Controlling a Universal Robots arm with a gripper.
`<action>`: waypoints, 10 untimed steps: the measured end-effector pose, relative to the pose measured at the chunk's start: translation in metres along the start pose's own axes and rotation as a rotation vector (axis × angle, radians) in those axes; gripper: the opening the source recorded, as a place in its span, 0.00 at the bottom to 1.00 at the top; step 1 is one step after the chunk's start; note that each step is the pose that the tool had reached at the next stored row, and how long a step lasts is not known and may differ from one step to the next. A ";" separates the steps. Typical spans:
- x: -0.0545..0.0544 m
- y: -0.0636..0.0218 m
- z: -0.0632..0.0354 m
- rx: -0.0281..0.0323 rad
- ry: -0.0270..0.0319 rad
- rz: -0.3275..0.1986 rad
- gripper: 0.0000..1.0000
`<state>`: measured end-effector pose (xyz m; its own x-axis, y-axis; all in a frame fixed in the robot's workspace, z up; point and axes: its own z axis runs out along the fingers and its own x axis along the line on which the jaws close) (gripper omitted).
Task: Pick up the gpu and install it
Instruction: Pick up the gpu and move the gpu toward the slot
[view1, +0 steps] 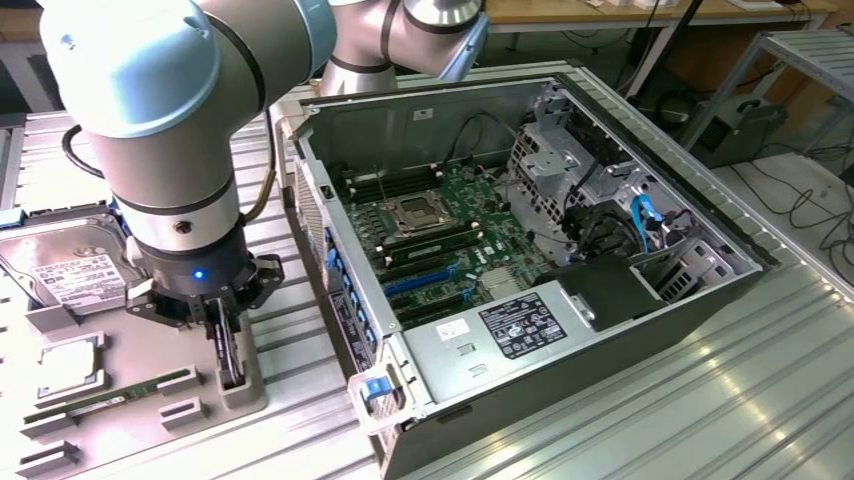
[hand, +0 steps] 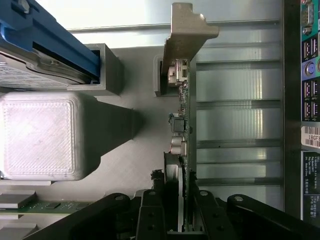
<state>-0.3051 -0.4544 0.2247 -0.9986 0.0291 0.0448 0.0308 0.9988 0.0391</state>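
1. The gpu (hand: 181, 125) stands on its long edge in a grey slotted holder (view1: 247, 388) on the parts tray (view1: 80, 445). It sits outside the computer case (view1: 387, 130), to the exterior view's left of it.
2. From the wrist camera I see the card edge-on. Its silver bracket (hand: 187, 30) is at the far end, the green board runs toward the camera, and the dark cooler is on one face.
3. The gripper (hand: 177, 195) is down over the near end of the card. Its black fingers (hand: 152, 200) sit on either side, and the jaws look closed flat against both faces. I read that as a grip on the gpu, with the card seated in the holder.
4. In the exterior view the gripper (view1: 224, 335) hangs straight down from the arm (view1: 174, 150), with the gpu (view1: 230, 360) showing as a thin dark strip below it.
5. Just beside the holder a narrow green memory stick (view1: 114, 400) stands on its edge in slotted holders on the tray. A square silver chip (view1: 67, 372) is near it, and a hard drive (view1: 60, 265) with a white label is farther back.
6. The wrist camera also shows a pale textured block (hand: 40, 135) next to the card.
7. The case lies on its side with the panel off, and the motherboard (view1: 454, 230) is exposed.
8. Everything rests on a ribbed metal table (view1: 694, 400).
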 end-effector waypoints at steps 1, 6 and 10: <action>0.000 0.0000 0.0000 0.0000 0.0000 0.000 0.27; 0.000 0.0000 0.0000 0.0000 0.0000 0.000 0.27; 0.000 0.0000 0.0000 -0.0001 -0.0001 0.000 0.27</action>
<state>-0.3051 -0.4544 0.2247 -0.9986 0.0290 0.0447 0.0308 0.9988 0.0391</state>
